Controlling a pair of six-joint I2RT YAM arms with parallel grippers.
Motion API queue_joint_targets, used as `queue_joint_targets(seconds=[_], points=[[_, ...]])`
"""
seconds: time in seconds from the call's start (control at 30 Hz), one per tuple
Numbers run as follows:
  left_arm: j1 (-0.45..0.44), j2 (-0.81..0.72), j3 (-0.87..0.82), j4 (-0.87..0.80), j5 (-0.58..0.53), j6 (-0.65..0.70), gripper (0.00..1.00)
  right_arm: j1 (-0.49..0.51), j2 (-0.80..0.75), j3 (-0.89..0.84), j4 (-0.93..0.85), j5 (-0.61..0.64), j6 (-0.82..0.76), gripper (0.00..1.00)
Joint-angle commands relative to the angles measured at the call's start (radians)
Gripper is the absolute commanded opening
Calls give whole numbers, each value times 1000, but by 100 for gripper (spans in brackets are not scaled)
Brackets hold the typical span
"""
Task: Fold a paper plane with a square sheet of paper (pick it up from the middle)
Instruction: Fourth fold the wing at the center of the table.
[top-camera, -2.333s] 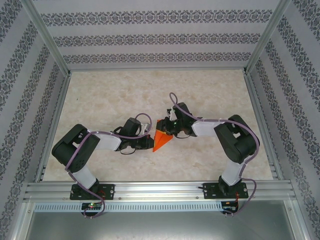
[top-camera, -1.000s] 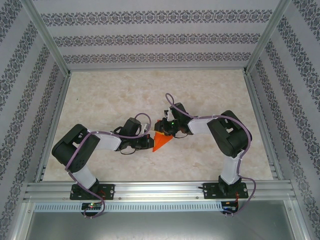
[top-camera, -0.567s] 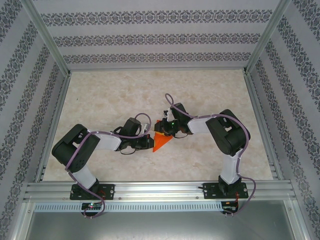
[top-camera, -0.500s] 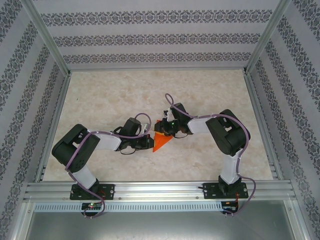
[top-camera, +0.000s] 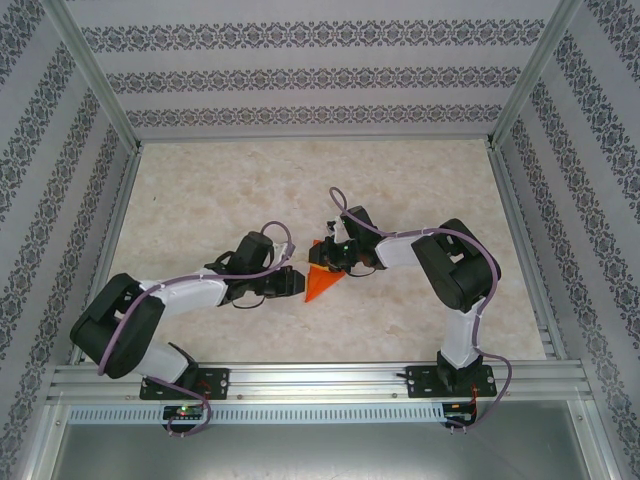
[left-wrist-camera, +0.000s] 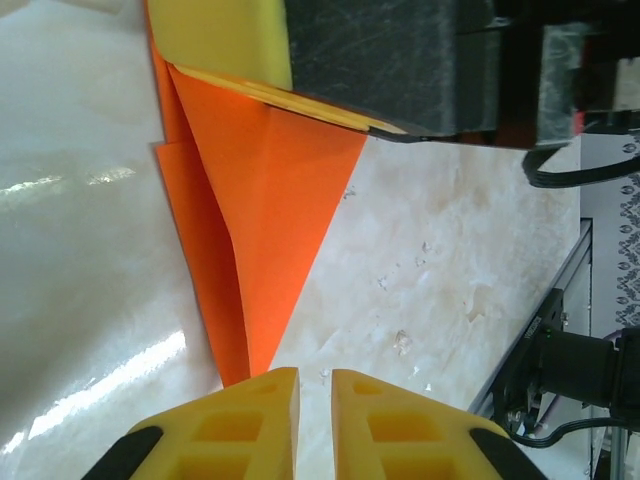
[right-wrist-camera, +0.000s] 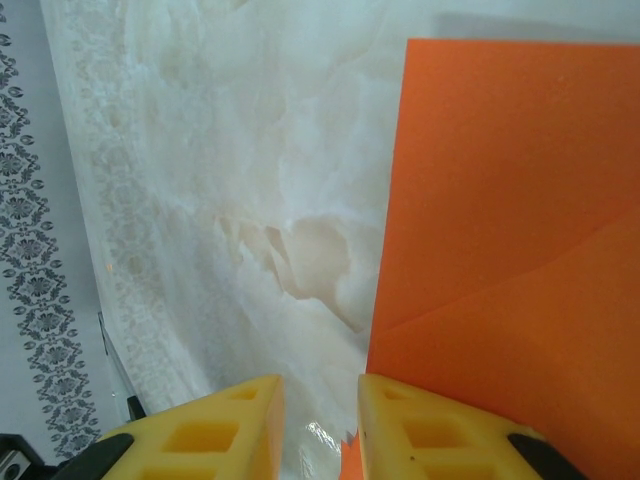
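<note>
- The orange paper plane (top-camera: 322, 283) lies flat on the marbled counter (top-camera: 220, 190) near its middle, between the two arms. It is folded into a narrow pointed triangle.
- In the left wrist view, the plane (left-wrist-camera: 270, 230) shows a long crease and an overlapping flap along one side. Its sharp tip points toward the camera.
- The left end effector (top-camera: 298, 283) sits low over the counter, just beside the plane's pointed end.
- Its yellow fingers (left-wrist-camera: 265, 425) stand a narrow slit apart with bare counter (left-wrist-camera: 430, 250) showing between them. They pinch nothing, and the paper's tip ends just beside one fingertip.
- The right end effector (top-camera: 328, 258) is at the plane's wide far end. From the left wrist, one of its yellow fingers (left-wrist-camera: 225, 40) covers that end of the paper.
- In the right wrist view, the right end effector (right-wrist-camera: 320, 385) has its fingers spread a moderate gap apart, mostly over bare counter (right-wrist-camera: 250, 150).
- The paper's straight edge (right-wrist-camera: 510, 200) runs down to one finger, and a fold line crosses the sheet. I cannot tell whether that finger presses on the paper.
</note>
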Motion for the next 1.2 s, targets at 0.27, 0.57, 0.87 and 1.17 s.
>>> queue_joint_targets(seconds=[0.27,0.57,0.87,1.17], points=[[-6,141,135,74,98,-13,12,-3,45,-50,-70,67,-27,27],[-22,246,144,133,87,-14,13,-3,42,-62,-66,67,-28,27],[-25,304,93,121,109,0,13,-5,40,-66,-73,73,-28,27],[-28,280,9,119,145,9,14,-5,38,-78,-76,85,-28,27]])
